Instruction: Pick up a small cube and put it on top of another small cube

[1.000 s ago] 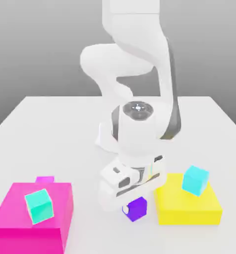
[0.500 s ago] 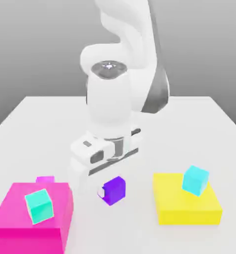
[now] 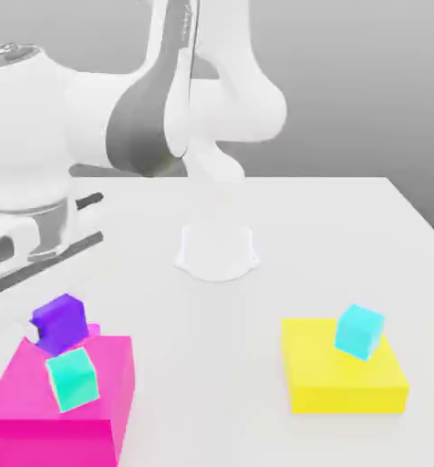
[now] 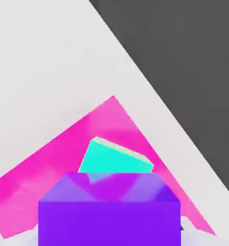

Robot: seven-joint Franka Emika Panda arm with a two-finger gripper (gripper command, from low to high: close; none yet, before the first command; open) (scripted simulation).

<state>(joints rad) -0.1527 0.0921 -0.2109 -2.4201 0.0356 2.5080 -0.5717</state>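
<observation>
Pinching the small purple cube (image 3: 60, 323) between its pressed-in fingers, the tool (image 3: 40, 330) is holding it aloft above the big pink block (image 3: 61, 401), just beside the teal cube (image 3: 73, 379), with the pickup done and the stacking pending.

My tool's hand runs off the exterior view's left edge. My purple cube (image 3: 60, 322) covers the back edge of the big pink block (image 3: 61, 401). In the hand view the purple cube (image 4: 109, 209) is cut by the frame and masks part of the teal cube (image 4: 115, 160).
</observation>
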